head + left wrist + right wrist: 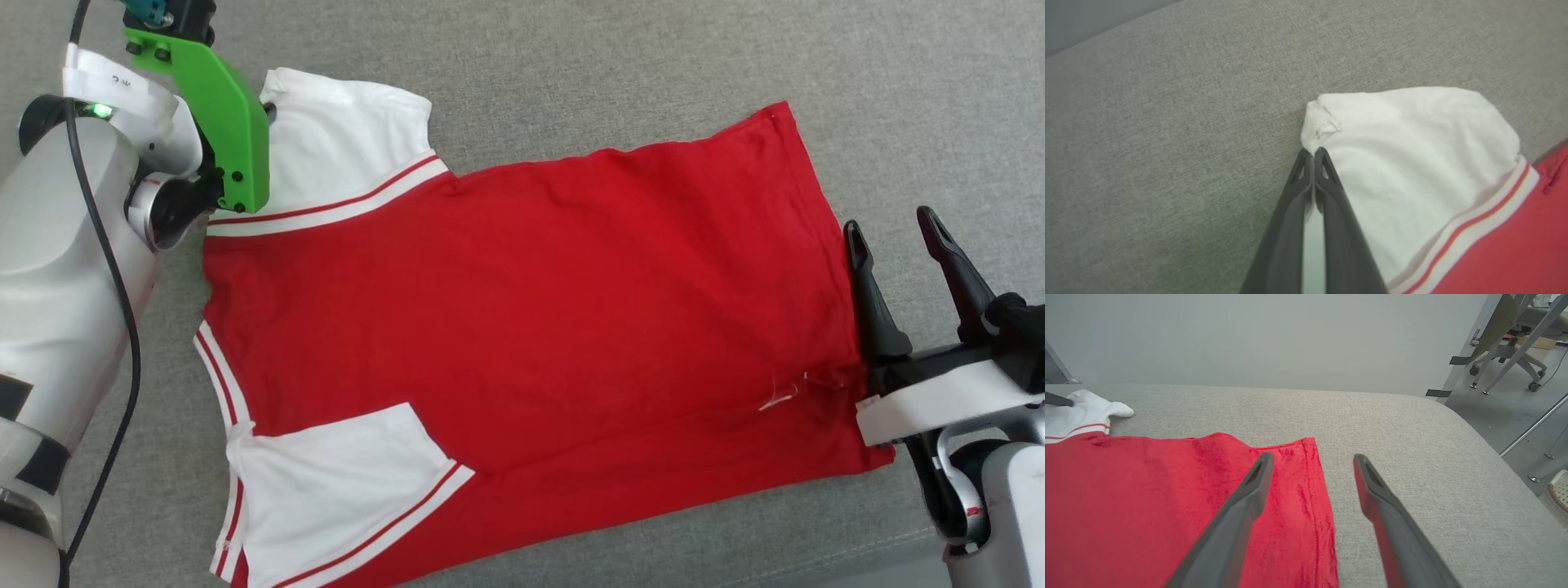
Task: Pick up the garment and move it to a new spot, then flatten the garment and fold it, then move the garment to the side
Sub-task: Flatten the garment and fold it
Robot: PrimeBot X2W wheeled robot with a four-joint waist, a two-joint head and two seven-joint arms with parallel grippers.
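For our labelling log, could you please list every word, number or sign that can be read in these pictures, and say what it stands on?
Nothing here can be read with certainty.
Small dark marks on the white cover of the left arm: too small to read.
The garment: the side facing up shows plain red cloth, white sleeves and striped trim, with no print or label.

Head looks down on whole garment; wrist views close, low, at its opposite ends
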